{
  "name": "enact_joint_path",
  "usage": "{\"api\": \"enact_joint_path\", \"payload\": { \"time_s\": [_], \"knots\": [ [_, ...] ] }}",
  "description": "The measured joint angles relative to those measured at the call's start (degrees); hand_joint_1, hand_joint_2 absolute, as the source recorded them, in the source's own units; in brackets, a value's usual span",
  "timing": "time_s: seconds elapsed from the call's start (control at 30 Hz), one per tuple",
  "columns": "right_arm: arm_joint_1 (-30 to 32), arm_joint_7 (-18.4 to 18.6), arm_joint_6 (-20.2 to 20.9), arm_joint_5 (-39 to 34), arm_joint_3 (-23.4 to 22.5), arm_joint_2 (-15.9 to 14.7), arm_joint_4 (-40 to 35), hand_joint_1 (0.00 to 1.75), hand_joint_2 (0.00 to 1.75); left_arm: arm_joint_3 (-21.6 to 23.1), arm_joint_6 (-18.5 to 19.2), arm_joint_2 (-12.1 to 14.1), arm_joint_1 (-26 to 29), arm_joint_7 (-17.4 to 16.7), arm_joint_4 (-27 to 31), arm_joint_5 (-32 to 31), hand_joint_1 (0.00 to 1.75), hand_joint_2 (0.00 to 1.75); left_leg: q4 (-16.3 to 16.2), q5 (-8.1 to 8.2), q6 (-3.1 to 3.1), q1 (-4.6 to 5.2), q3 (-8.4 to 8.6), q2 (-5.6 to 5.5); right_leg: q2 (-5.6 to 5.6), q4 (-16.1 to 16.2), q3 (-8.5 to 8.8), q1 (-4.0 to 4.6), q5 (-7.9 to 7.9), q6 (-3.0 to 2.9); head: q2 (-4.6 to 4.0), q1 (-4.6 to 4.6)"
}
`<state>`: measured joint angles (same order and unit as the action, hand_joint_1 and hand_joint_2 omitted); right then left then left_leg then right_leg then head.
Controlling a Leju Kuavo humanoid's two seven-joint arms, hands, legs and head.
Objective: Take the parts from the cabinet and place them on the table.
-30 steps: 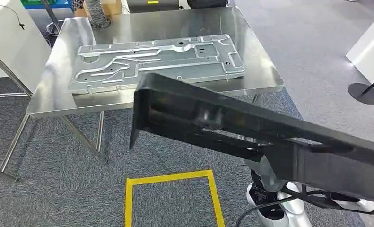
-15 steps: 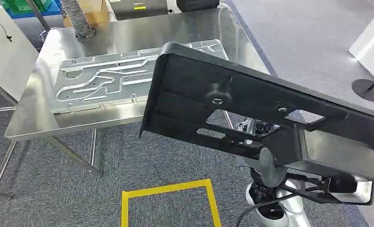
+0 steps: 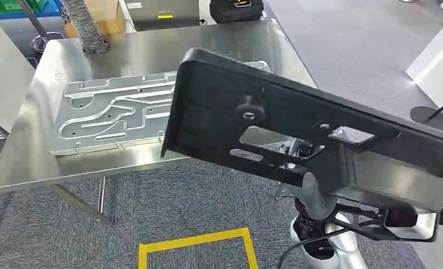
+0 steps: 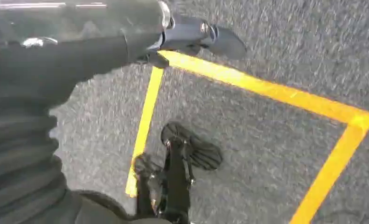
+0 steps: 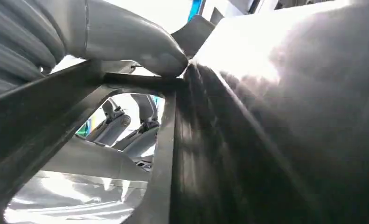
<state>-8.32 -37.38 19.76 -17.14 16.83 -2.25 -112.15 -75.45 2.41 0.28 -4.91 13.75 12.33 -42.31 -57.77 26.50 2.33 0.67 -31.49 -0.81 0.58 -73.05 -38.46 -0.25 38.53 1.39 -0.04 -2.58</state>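
The long black part (image 3: 297, 134) is hanging in the air, tilted, its far end reaching over the near edge of the steel table (image 3: 152, 47) and its near end running off toward the robot's right side. From the right wrist, the right hand (image 5: 80, 35) is gripping it: the grey thumb (image 5: 140, 46) is pressing on the part's rim, right beside a cut-out in the black frame. Behind it, a silver machined plate (image 3: 112, 115) is lying flat on the table, partly covered from view by the black part. The left hand (image 4: 191, 37) is hanging low over the grey carpet; I cannot tell how its fingers are set. Yellow floor tape (image 3: 196, 244) is marking a square on the carpet in front of the table.
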Motion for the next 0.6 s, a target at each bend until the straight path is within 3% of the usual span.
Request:
{"api": "enact_joint_path", "payload": {
  "time_s": [0.03, 0.07, 0.1, 0.13, 0.17, 0.2, 0.27, 0.3, 0.37, 0.43, 0.47, 0.5, 0.53, 0.57, 0.6],
  "knots": [
    [0.0, 0.0, -0.2, 0.0, 0.0, 0.0, 0.1, 1.75, 1.75, 0.0, 0.0, -0.1, 0.0, 0.0, 0.0, 0.0, 0.00, 1.75, 0.0, 0.77, -0.05, 0.01, 1.04, -0.08, 0.00, 3.3, 0.36, 0.03, -2.00, -0.25, 0.00, 0.00],
    [-0.1, 0.1, -0.4, 0.0, 0.0, 0.0, 0.2, 1.75, 1.75, 0.0, 0.0, -0.1, -0.1, 0.0, 0.0, 0.0, 0.00, 1.75, 0.0, 1.56, -0.16, 0.04, 2.16, -0.11, 0.00, 7.8, 1.13, 0.08, -5.96, -0.50, 0.00, 0.00],
    [-0.3, 0.2, -0.4, 0.0, 0.0, 0.0, 0.3, 1.75, 1.75, 0.0, 0.0, -0.2, -0.1, 0.0, 0.0, 0.1, 0.00, 1.75, 0.0, 2.42, -0.32, 0.06, 3.05, -0.11, 0.00, 12.2, 1.64, 0.18, -11.58, -0.84, -0.02, 0.02],
    [-0.3, 0.4, -0.6, 0.0, 0.0, 0.0, 0.5, 1.75, 1.75, 0.0, -0.1, -0.2, -0.2, 0.0, 0.0, 0.1, 0.00, 1.75, -0.4, 3.05, -0.62, 0.21, 3.67, -0.12, 0.08, 12.9, 1.40, 0.63, -14.84, -1.19, 0.00, 0.00],
    [-0.5, 0.6, -0.9, 0.0, 0.0, 0.0, 0.7, 1.75, 1.75, 0.0, -0.2, -0.2, -0.3, 0.0, 0.0, 0.2, 0.00, 1.75, -0.4, 3.71, -1.06, 0.27, 3.50, -0.33, 0.01, 13.0, 1.81, 0.61, -13.63, -1.56, 0.00, 0.11],
    [-0.6, 0.7, -1.1, 0.0, 0.0, 0.0, 0.7, 1.75, 1.75, 0.0, -0.2, -0.2, -0.4, -0.1, 0.0, 0.2, 0.00, 1.75, 0.0, 4.27, -1.29, 0.20, 3.81, -0.31, 0.06, 13.1, 2.09, 0.65, -13.81, -1.87, 0.00, 0.02],
    [-1.0, 1.3, -1.4, 0.0, 0.0, 0.1, 0.9, 1.75, 1.75, 0.0, -0.2, -0.2, -0.5, -0.1, 0.0, 0.2, 0.00, 1.75, -1.3, 3.78, -1.85, 0.40, 4.36, -0.28, 0.19, 13.7, 3.24, 0.24, -13.25, -2.71, 0.00, 0.02],
    [-1.1, 1.4, -1.4, 0.0, 0.0, 0.1, 0.9, 1.75, 1.75, 0.0, -0.1, -0.2, -0.5, -0.1, 0.0, 0.2, 0.00, 1.75, -3.0, 3.88, -2.12, 0.28, 3.68, -0.09, 0.11, 14.2, 4.10, 0.13, -12.89, -2.88, 0.00, 0.07],
    [-1.3, 1.5, -1.4, 0.1, 0.0, 0.3, 1.1, 1.75, 1.75, 0.0, -0.2, -0.3, -0.8, 0.0, 0.0, 0.2, 0.00, 1.75, -9.6, 5.58, -3.07, -0.18, -0.37, 0.09, -0.10, 14.5, 5.18, -0.05, -12.09, -3.24, 0.00, 0.02],
    [-1.3, 1.7, -1.6, 0.4, 0.0, 0.3, 1.3, 1.75, 1.75, 0.0, -0.2, -0.3, -0.7, 0.0, 0.0, 0.2, 0.00, 1.75, -16.7, 9.00, -3.73, -0.77, -5.83, 0.18, -0.10, 14.5, 6.19, -0.13, -11.02, -3.18, 0.00, 0.02],
    [-1.3, 1.9, -2.0, 0.9, 0.0, 0.3, 1.5, 1.75, 1.75, 0.0, -0.2, -0.3, -0.5, 0.0, 0.0, 0.2, 0.00, 1.75, -18.0, 9.53, -3.93, -1.00, -7.64, 0.25, -0.06, 14.5, 6.88, -0.21, -10.43, -3.10, 0.00, 0.02],
    [-1.3, 2.3, -2.6, 1.5, 0.0, 0.3, 1.7, 1.75, 1.75, 0.0, -0.2, -0.3, -0.4, 0.0, 0.0, 0.2, 0.00, 1.75, -17.0, 8.83, -3.98, -1.17, -8.26, 0.29, 0.00, 14.5, 7.70, -0.28, -9.80, -2.95, 0.00, 0.02],
    [-1.4, 2.8, -3.4, 2.5, 0.0, 0.3, 1.9, 1.75, 1.75, 0.0, -0.2, -0.3, -0.4, 0.0, 0.0, 0.2, 0.00, 1.75, -13.9, 6.58, -3.97, -1.26, -7.98, 0.42, -0.46, 14.5, 8.73, -0.36, -9.00, -2.85, 0.00, 0.02],
    [-1.7, 3.4, -4.4, 3.4, 0.1, 0.3, 2.1, 1.75, 1.75, 0.0, -0.2, -0.3, -0.4, 0.0, 0.0, 0.2, 0.00, 1.75, -9.8, 3.27, -3.84, -1.28, -7.16, 0.78, -0.76, 14.5, 9.81, -0.42, -8.23, -2.72, -0.02, 0.02],
    [-2.5, 4.1, -5.6, 4.0, 0.3, 0.3, 2.3, 1.75, 1.75, 0.0, -0.2, -0.3, -0.4, 0.0, 0.0, 0.2, 0.00, 1.75, -5.1, -1.58, -3.47, -1.17, -6.31, 2.17, -0.98, 14.6, 10.73, -0.42, -7.45, -2.46, 0.00, 0.02]
  ]
}}
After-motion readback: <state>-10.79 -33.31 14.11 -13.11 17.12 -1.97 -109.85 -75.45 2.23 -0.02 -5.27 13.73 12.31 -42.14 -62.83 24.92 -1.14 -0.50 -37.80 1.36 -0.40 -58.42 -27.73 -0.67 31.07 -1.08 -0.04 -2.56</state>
